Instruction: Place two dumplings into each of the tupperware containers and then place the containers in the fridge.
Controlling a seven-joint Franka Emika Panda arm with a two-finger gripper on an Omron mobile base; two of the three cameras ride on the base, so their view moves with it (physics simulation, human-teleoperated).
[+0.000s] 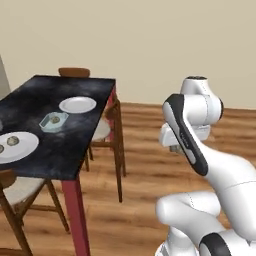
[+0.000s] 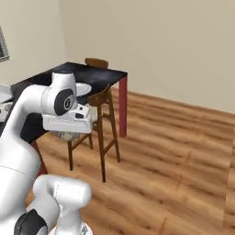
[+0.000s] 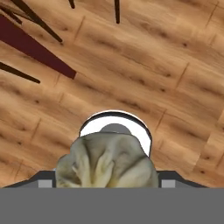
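Dumpling (image 3: pixel 107 161) clamped in the gripper (image 3: pixel 107 183)

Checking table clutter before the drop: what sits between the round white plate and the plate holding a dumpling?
In the left base view, the pale blue tupperware container sits between the far plate and the near plate.

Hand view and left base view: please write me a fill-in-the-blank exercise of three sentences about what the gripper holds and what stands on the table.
1. The gripper is shut on one ____.
2. In the hand view, under the gripper lies the wooden ____.
3. On the dark table, the pale blue container stands between two white ____.
Missing words: dumpling; floor; plates.
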